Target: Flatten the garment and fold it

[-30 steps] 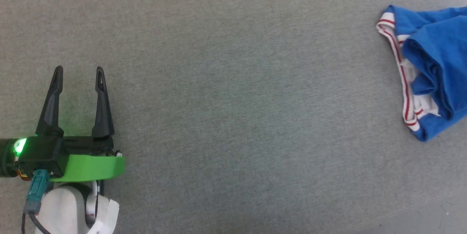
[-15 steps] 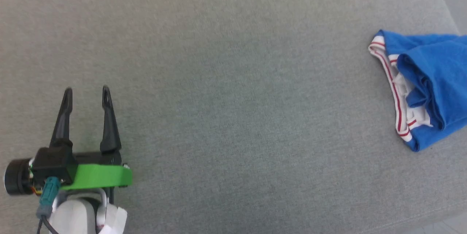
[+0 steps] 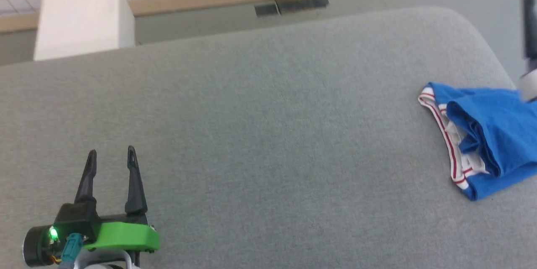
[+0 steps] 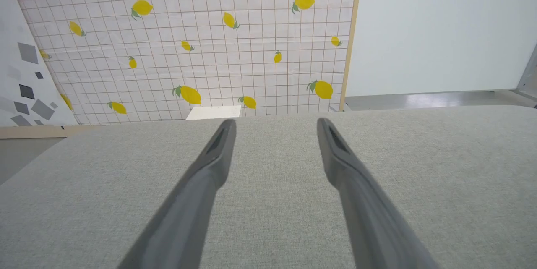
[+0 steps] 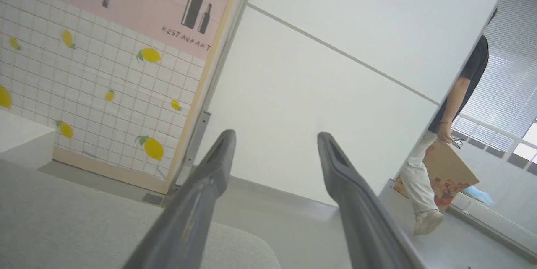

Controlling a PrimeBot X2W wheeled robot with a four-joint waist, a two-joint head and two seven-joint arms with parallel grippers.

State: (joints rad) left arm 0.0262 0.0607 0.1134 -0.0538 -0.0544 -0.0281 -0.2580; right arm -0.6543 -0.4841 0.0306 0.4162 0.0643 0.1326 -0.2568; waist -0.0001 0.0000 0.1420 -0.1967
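Observation:
The garment (image 3: 486,143) lies bunched up at the right edge of the head view, on the grey padded surface (image 3: 268,134). It is royal blue with red-and-white striped trim along its left side, and part of it is cut off by the frame. My left gripper (image 3: 112,152) hovers at the lower left, open and empty, far from the garment. The left wrist view shows the left gripper (image 4: 275,123) spread over bare grey fabric. A dark right finger (image 3: 529,21) rises at the right edge above the garment. My right gripper (image 5: 276,135) is open, empty and aimed up at a white wall.
The surface ends in a far edge and a rounded right corner (image 3: 474,30), with floor beyond. A white box (image 3: 79,21) and a lemon-patterned tiled wall (image 4: 188,50) stand behind it. A person (image 5: 444,143) carrying a cardboard box walks at the far right.
The head camera has tilted up, so the whole picture has slid down and the far edge now shows. A right finger has come into view above the garment. The left gripper stays open.

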